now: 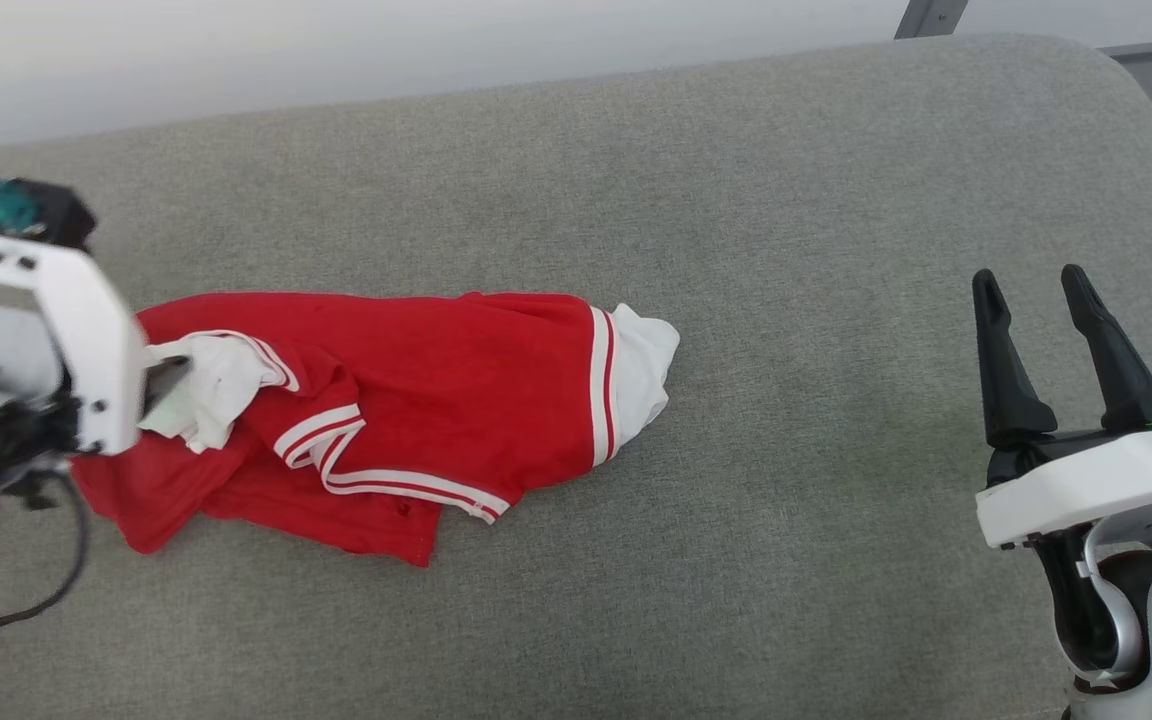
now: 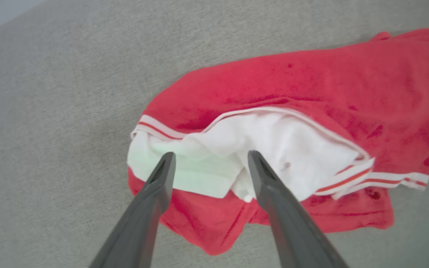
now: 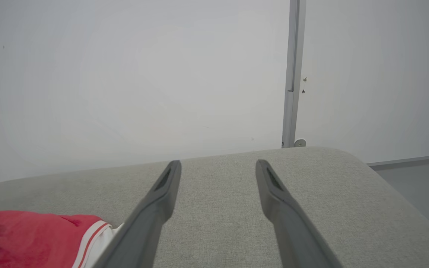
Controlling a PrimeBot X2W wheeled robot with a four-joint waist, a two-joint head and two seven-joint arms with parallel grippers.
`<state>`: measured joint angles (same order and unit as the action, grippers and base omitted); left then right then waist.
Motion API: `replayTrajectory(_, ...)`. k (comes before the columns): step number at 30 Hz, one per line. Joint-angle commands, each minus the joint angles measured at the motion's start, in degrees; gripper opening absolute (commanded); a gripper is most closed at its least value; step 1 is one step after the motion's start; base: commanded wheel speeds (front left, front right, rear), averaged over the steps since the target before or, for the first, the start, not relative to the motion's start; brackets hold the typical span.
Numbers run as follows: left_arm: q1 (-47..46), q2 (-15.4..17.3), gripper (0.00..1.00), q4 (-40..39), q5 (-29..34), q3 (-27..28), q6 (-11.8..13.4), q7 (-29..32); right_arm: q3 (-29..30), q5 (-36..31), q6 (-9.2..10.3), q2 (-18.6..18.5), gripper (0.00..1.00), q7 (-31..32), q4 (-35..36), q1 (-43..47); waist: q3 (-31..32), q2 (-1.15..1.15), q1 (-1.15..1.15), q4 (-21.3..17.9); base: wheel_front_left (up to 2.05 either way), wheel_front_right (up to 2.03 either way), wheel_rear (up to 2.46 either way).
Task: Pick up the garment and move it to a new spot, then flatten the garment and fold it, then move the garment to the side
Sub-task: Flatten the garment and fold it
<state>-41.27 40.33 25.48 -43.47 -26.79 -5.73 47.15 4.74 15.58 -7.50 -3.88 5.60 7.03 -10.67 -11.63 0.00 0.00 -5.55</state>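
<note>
Risk notes, judging from how it's lying now:

- left fingers [image 2: 151,208] are standing spread, nothing pinched. If they're closing right below here, they're likely catching only the white sleeve end [image 2: 292,149], a loose top layer. Lifting by that alone is probably going to drag the garment [image 1: 436,380] into a rope instead of carrying it whole.
- The garment is lying crumpled. The striped trim [image 1: 406,485] is doubled over the front and a second white sleeve end [image 1: 641,360] is poking out on the far side. Any flattening is going to fight those folds, and pressing without unfolding first risks setting them in.
- Soft cloth on the grey padded surface [image 1: 736,200] is probably going to cling and bunch if it's pushed rather than lifted.
- right fingers [image 1: 1004,370] are also spread and holding nothing. They're well apart from the cloth, so a two-point spread is going to need a long reach across.

Position: the garment is sitting on the left part of the padded surface. The left fingers are pointing down over its left end, tips straddling the white sleeve end. The tips aren't touching the fabric but hanging well above it.
</note>
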Motion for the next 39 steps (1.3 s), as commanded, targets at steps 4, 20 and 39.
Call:
replayTrajectory(4, 1.1, -0.4, 1.0, -7.7, -1.0, -1.5, 3.3, 5.9, -0.1, 0.4, 0.02, 0.1, 1.0, -0.6, 0.3, 0.0, -0.1, 0.0, 0.0, -0.6, 0.0, 0.0, 0.0)
replayTrajectory(20, 4.8, 2.3, 0.0, -14.3, 1.1, -4.1, 6.5, 9.8, -0.4, 0.7, 0.02, 0.6, 1.0, -1.3, -0.4, -1.1, -1.9, 0.0, 0.0, -2.3, 0.0, 0.0, 0.0)
replayTrajectory(39, 11.6, 10.8, 0.0, -29.6, -3.2, -1.9, 7.8, 14.7, 1.6, -0.4, 0.02, 0.5, 1.0, 0.3, 0.7, 0.3, 0.0, 0.0, 0.0, 4.6, 0.0, 0.0, 0.0)
